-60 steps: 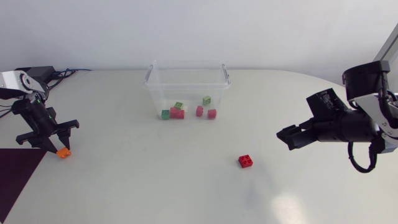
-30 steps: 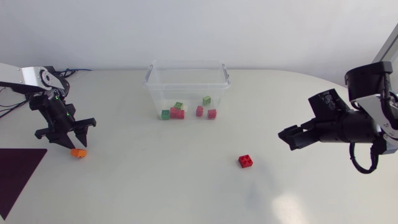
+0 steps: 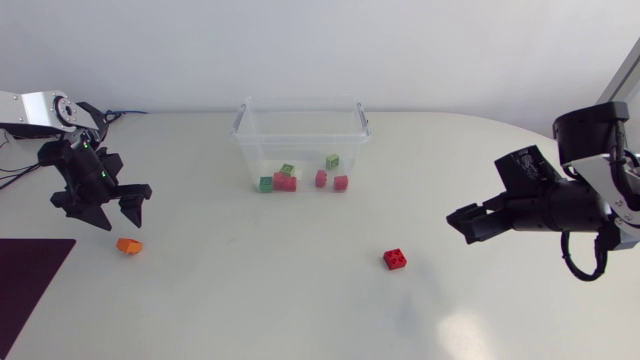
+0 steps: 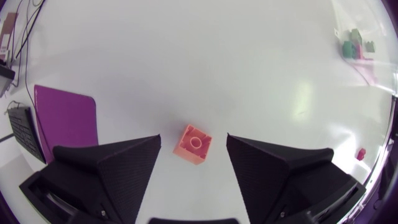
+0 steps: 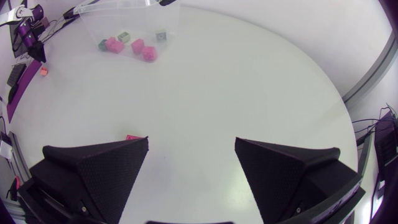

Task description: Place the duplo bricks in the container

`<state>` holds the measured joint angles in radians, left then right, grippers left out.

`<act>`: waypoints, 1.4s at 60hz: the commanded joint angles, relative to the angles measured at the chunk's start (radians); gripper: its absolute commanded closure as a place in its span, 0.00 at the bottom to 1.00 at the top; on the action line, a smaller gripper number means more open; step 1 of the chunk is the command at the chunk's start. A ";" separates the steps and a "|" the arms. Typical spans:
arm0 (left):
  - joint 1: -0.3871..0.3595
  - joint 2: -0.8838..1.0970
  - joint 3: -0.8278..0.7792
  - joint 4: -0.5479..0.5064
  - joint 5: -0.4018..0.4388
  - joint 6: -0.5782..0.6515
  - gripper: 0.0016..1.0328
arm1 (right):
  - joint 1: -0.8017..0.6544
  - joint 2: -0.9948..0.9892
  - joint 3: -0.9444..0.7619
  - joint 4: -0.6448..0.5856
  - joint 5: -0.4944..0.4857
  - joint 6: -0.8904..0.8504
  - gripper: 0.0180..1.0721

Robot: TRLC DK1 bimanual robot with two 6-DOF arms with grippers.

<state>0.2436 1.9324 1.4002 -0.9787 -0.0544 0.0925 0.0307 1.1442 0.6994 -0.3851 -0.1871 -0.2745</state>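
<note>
A small orange duplo brick (image 3: 129,245) lies on the white table at the left. My left gripper (image 3: 116,211) hangs open just above it. In the left wrist view the orange brick (image 4: 194,146) shows between and below the spread fingers of the left gripper (image 4: 193,138), with neither finger touching it. A red brick (image 3: 395,259) lies right of centre; my right gripper (image 3: 461,222) stands open to its right, apart from it. The clear container (image 3: 300,112) at the back holds several green and red bricks. The red brick (image 5: 132,137) peeks out beside one finger of the right gripper (image 5: 191,142).
A dark purple mat (image 3: 28,275) covers the table's front left corner, next to the orange brick. The purple mat (image 4: 65,118) also shows beside my left gripper. Cables lie at the back left edge.
My left gripper carried the orange brick a little to the right, then opened and rose, leaving the brick on the table. The right arm has not moved.
</note>
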 commanded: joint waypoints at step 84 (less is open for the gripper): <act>-0.003 -0.021 -0.248 0.184 -0.016 0.489 0.63 | 0.115 0.118 -0.041 0.029 -0.020 -0.009 0.05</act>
<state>0.2287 1.8954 1.1687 -0.7864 -0.0765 0.5549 0.1299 1.2259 0.6678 -0.3622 -0.1986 -0.2852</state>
